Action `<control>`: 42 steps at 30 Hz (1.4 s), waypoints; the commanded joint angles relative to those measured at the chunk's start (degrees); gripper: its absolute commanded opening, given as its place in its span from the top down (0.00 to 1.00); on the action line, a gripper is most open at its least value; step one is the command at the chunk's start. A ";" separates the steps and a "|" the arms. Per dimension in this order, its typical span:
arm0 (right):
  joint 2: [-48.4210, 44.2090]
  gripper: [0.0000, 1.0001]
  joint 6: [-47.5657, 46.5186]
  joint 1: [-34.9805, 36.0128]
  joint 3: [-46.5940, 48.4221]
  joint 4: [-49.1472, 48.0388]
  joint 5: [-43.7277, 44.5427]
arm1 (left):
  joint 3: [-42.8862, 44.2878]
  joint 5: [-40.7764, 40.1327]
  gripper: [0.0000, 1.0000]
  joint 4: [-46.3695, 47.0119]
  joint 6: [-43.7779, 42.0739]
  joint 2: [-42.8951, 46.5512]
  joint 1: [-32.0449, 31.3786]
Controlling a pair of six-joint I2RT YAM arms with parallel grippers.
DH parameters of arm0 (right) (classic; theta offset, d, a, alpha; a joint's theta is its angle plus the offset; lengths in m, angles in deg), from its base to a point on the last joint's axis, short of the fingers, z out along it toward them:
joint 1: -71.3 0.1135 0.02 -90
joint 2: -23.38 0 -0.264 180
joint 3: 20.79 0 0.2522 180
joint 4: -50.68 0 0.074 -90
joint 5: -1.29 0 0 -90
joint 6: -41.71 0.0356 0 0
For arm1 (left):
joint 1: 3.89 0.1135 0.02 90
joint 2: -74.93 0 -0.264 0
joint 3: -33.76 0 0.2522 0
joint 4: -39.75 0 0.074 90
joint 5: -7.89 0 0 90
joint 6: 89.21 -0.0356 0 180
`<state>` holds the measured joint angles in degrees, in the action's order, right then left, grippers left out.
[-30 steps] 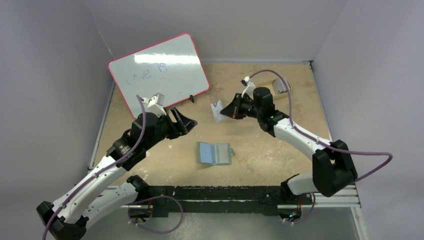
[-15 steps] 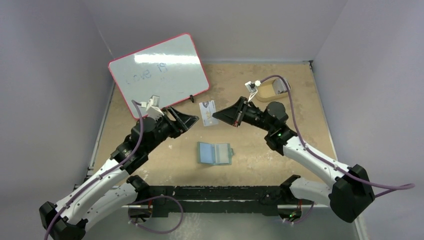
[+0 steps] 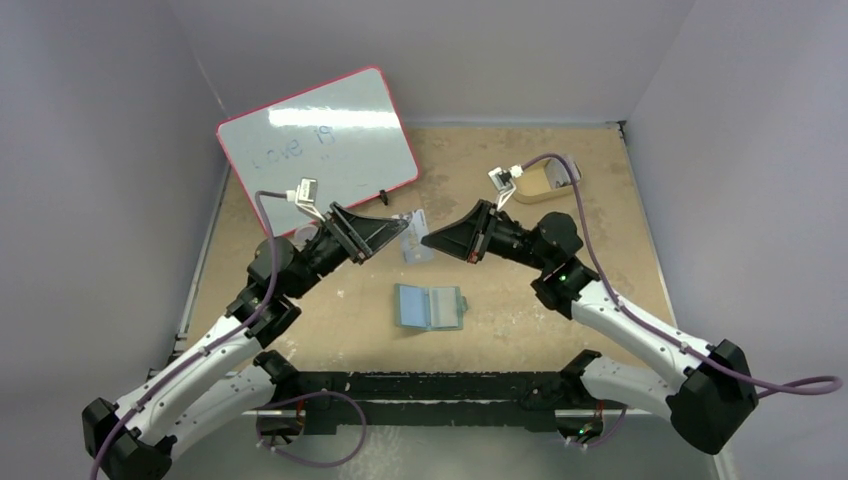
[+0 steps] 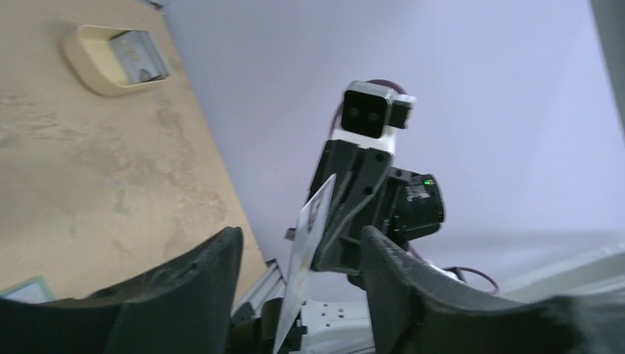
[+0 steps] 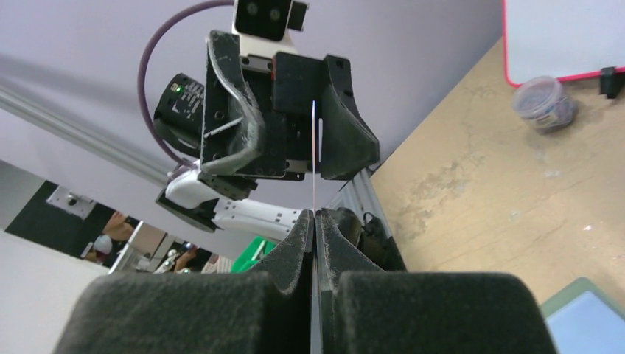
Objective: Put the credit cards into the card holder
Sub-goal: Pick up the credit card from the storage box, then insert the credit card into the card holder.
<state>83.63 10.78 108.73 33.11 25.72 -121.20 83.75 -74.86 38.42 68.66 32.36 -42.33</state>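
Between fingers of left claw (image 4: pixel 300 240), right claw (image 5: pixel 315 219) pinches card (image 4: pixel 312 221) edge-on.

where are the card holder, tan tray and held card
card holder (image 3: pixel 418 306), top view, blue inside panel
tan tray (image 4: pixel 74 55), left wrist view, left rim
held card (image 4: pixel 308 236), left wrist view, pale face

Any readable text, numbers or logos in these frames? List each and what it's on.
"Love" followed by two marks like "19": faint blue handwriting on the whiteboard; the last two marks are uncertain.
Credit card pinched in the right gripper: dark print, too blurred to read.
Second card in the tan tray: print too small to read.
Nothing else legible.
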 commanded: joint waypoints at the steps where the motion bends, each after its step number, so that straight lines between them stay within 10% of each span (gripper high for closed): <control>1: -1.03 1.00 1.93 2.47 0.77 -2.97 1.45 | -1.47 6.11 0.47 14.24 4.65 -0.39 -0.04; 7: -1.76 1.00 1.81 3.76 -0.39 -2.09 4.05 | -2.73 5.77 1.00 12.10 5.75 -0.28 -0.06; 19: -8.67 0.56 -10.45 3.76 -2.28 26.38 18.03 | -2.95 3.72 1.00 -4.51 -2.51 -2.67 -0.04; 42: 12.21 0.61 -15.57 4.32 -5.55 35.64 26.69 | -16.72 10.00 1.00 21.63 -0.21 -31.39 -0.10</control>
<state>93.72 -3.01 112.69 26.99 62.20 -95.71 67.58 -67.21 50.00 70.17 5.06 -42.29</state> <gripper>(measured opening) 0.404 0.009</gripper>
